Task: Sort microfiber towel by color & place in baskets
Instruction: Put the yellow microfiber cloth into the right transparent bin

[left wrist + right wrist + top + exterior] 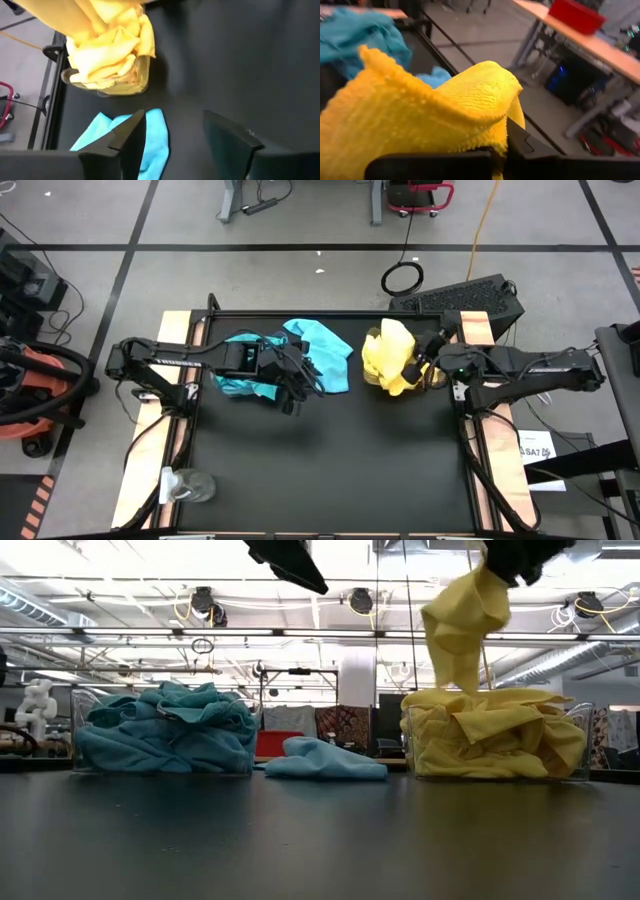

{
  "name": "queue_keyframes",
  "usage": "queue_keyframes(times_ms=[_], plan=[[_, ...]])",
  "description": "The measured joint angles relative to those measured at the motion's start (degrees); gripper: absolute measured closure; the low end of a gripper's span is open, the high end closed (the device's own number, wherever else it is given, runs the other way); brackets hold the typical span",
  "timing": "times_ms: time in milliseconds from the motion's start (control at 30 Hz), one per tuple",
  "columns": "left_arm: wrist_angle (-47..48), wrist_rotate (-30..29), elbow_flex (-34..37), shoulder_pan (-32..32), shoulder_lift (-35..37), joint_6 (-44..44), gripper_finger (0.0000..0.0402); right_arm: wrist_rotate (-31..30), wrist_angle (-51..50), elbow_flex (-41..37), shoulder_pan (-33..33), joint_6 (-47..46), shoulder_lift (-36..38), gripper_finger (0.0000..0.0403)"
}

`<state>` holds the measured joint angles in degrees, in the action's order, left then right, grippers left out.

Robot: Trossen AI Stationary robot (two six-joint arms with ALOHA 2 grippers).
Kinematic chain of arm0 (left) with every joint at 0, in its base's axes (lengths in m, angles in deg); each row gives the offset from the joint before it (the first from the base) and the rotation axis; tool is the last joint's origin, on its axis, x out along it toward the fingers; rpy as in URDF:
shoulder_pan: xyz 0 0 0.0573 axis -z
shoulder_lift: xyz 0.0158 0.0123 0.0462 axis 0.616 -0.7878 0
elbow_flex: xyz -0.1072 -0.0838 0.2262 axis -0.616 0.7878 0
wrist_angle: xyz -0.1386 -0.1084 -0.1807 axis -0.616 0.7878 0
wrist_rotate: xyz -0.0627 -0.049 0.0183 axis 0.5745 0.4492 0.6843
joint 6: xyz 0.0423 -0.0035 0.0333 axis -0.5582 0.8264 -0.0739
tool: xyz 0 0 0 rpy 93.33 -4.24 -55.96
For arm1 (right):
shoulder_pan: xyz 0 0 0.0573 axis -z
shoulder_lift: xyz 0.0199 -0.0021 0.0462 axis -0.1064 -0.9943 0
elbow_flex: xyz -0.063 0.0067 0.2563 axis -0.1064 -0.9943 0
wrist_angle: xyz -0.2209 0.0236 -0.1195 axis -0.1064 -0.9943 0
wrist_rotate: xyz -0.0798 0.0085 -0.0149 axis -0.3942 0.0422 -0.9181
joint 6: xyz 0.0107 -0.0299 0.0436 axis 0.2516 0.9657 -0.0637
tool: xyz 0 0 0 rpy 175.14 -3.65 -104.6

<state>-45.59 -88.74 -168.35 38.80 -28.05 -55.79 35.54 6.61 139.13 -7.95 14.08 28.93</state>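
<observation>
Overhead, left claw (293,385) hovers to the right of the teal towels (240,375) piled in one basket, its fingers apart. A loose teal towel (325,350) lies flat on the black worktop (330,470) between the heaps. The right claw (420,368) is clamped on a yellow towel (390,340) above the yellow pile (385,375).

Level across the worktop, both clear baskets show their walls: teal basket (90,765), yellow basket (580,765). The held towel hangs long axis vertical.

Left wrist view shows the gap between its dark fingers (127,142).

Right wrist view shows the yellow towel's nubbly weave.
</observation>
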Motion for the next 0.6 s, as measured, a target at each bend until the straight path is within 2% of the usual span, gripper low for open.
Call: queue_keyframes(times_ms=[267, 500, 600], plan=[[-2.76, 0.0, 0.0, 0.0, 0.0, 0.5, 0.0196, 2.86, -11.38, 0.0, 6.01, -7.97, -1.58, 0.0403], [-3.06, -0.02, 0.0, 0.0, 0.0, 0.54, 0.0196, 3.61, -14.17, 0.0, 11.75, -8.9, -6.24, 0.0403], [-3.06, -0.01, 0.0, 0.0, 0.0, 1.0, 0.0196, 5.89, -13.66, 0.0, 14.3, -8.42, -8.92, 0.0402]])
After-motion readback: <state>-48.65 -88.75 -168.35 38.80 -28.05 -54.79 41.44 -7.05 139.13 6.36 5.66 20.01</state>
